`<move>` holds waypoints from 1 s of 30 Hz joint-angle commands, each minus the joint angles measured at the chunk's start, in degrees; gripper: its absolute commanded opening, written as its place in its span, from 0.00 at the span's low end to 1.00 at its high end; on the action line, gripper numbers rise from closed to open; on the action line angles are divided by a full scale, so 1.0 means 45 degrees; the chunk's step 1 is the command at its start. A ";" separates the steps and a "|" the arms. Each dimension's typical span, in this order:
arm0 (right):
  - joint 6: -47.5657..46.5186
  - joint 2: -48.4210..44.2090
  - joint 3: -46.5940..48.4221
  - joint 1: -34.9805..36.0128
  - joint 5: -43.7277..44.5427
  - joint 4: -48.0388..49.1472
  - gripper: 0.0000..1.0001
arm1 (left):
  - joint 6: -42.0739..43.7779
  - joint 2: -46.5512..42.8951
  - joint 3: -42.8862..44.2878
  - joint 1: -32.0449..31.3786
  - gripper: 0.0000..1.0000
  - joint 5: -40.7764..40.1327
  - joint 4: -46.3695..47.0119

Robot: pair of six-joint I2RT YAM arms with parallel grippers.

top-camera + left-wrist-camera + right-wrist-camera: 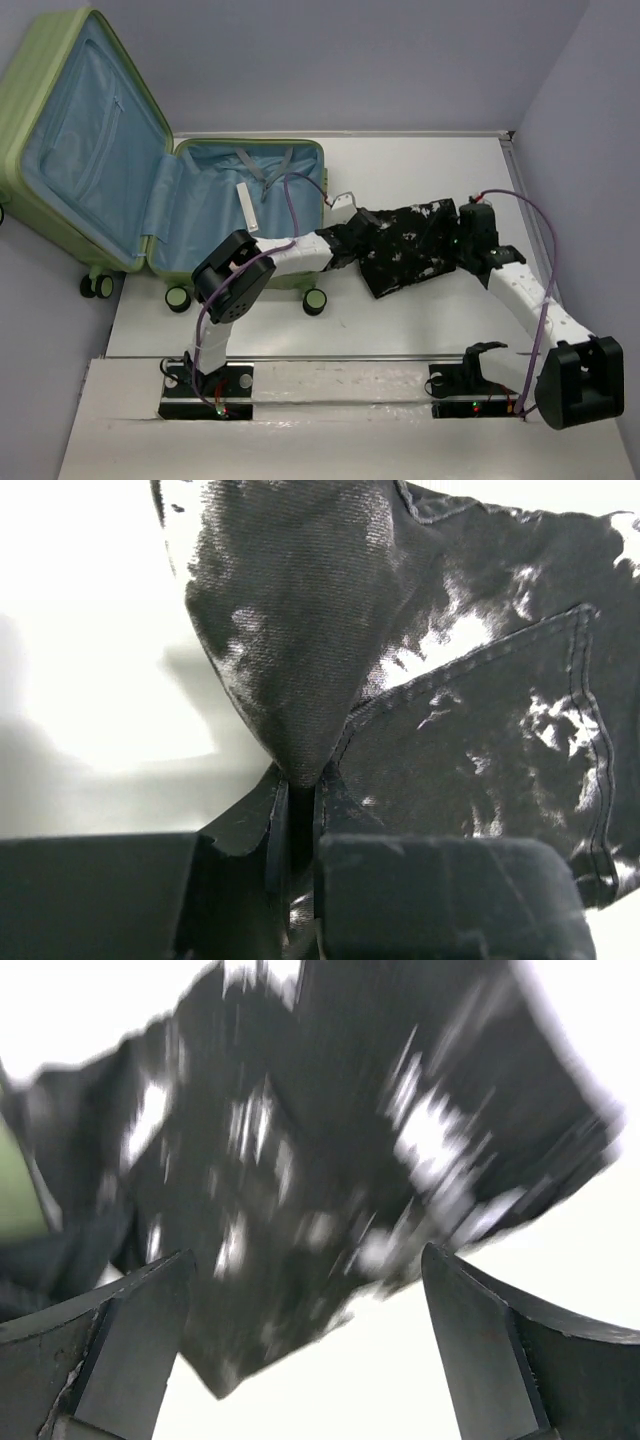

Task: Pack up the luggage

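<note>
The light-green luggage (60,130) lies open at the left, blue lining up, its lid leaning against the wall. A black white-patterned folded garment (410,245) lies on the white table right of it. My left gripper (352,236) is shut on the garment's left edge; in the left wrist view the cloth (420,680) is pinched between the fingers (240,830). My right gripper (462,240) is open at the garment's right end, and the right wrist view shows the garment (330,1160) ahead of its spread fingers (480,1330).
A white tag (247,205) and grey straps (262,165) lie inside the luggage's lower half. Its black wheels (313,300) stand at the near side. The table's right edge (515,170) meets the wall.
</note>
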 commanded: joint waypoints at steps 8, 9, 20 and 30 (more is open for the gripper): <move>-0.2002 0.5057 0.3850 -0.3601 -0.0135 0.0627 1.00 | 0.5065 0.0911 0.2848 0.1785 0.06 0.1446 -0.0215; -0.2178 0.5814 0.4141 -0.3601 -0.0759 0.0666 1.00 | 0.5107 0.1047 0.3043 0.1785 0.06 0.1621 -0.0195; -0.2082 0.8222 0.3050 -0.3601 -0.6174 0.3244 0.98 | 0.5205 0.1244 0.2674 0.1785 0.06 0.2169 0.0293; 0.0378 0.9532 0.1391 -0.3601 -1.0159 0.7110 0.36 | 0.5185 0.1399 0.2713 0.1766 0.06 0.2481 0.0469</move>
